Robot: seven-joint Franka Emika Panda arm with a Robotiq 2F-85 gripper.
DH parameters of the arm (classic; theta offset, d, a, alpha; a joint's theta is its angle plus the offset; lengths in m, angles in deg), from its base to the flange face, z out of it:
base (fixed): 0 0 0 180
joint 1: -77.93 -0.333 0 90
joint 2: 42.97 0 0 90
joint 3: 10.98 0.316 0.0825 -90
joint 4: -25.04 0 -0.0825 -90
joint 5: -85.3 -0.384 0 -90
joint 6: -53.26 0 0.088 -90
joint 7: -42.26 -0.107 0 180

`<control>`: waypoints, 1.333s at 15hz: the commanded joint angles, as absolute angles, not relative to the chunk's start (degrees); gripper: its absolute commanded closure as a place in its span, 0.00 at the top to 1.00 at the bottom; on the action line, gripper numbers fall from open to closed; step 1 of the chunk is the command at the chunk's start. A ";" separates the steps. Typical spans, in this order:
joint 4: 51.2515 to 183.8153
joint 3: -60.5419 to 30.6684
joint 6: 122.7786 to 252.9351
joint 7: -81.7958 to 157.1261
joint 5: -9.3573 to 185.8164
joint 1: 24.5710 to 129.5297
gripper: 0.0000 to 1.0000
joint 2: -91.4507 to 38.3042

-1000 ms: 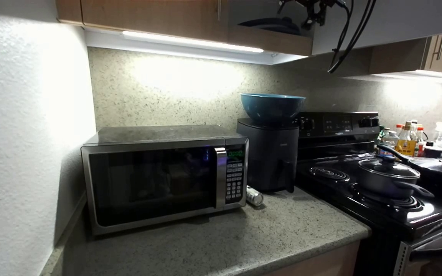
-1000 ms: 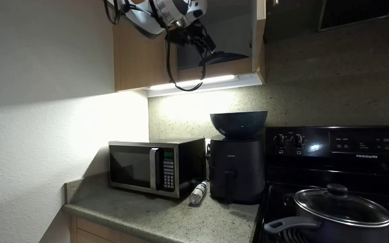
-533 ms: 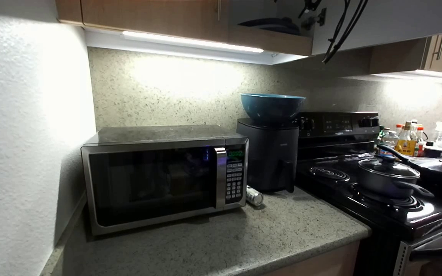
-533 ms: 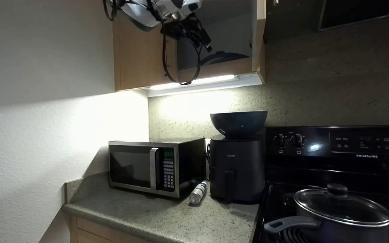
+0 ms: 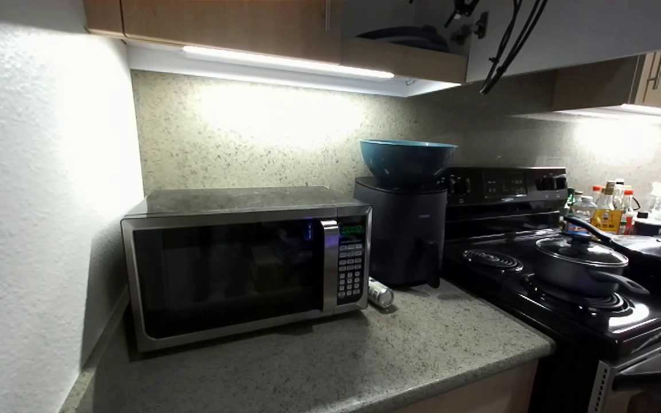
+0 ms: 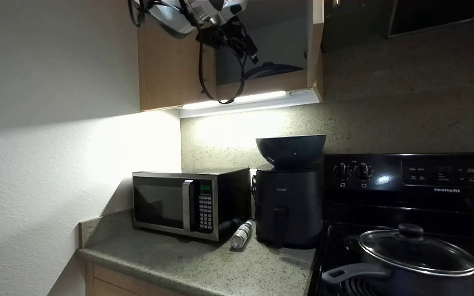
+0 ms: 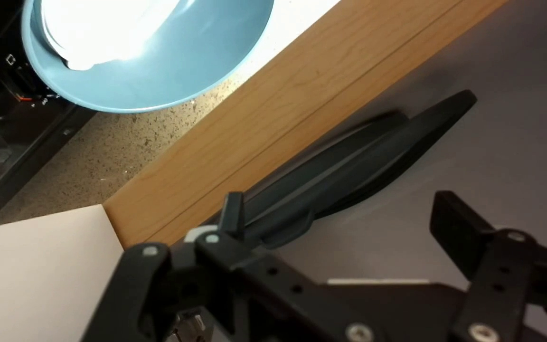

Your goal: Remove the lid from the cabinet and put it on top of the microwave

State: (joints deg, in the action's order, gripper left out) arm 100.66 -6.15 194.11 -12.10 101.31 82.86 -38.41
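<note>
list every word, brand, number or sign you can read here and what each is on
"FRIGIDAIRE": stove panel
Probably "COSORI", slightly blurred: air fryer
"0000", any colon unclear: microwave display
Too small or blurred to read: microwave buttons, other stove panel markings, bottle labels, markings on the can

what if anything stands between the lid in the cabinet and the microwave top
The cabinet's wooden front rim, low in front of the lid, probably must be cleared; nothing else visible blocks the microwave's top.

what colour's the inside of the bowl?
Light blue; the bowl shows its inside best in the wrist view.
</note>
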 commanded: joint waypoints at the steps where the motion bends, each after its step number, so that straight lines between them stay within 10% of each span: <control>1: 100.65 -6.15 194.11 -12.10 101.31 82.85 1.00 -38.41; 20: 68.46 -10.29 182.60 -35.46 116.80 76.74 1.00 -16.67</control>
